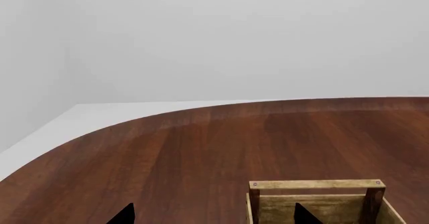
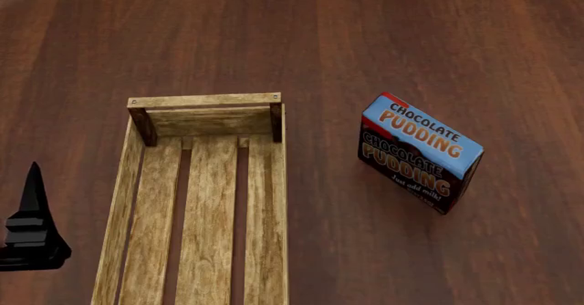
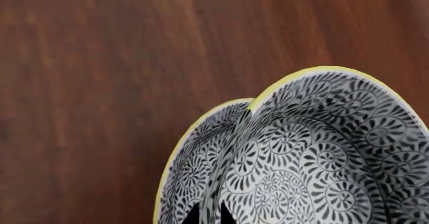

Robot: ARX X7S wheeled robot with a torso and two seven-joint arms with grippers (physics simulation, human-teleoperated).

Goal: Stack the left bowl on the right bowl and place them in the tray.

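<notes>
Two bowls with a black-and-white floral pattern and yellow rims fill the right wrist view. One bowl sits nested and tilted inside the other. My right gripper is shut, with its fingertips pinching the bowl wall between them. The bowls and the right gripper are out of the head view. The tray, a light wooden slatted crate, lies empty at the head view's left. Its end wall also shows in the left wrist view. My left gripper is open and empty beside the tray's left side.
A chocolate pudding box stands tilted on the dark wooden table, right of the tray. The table's curved far edge shows in the left wrist view, with a grey wall beyond.
</notes>
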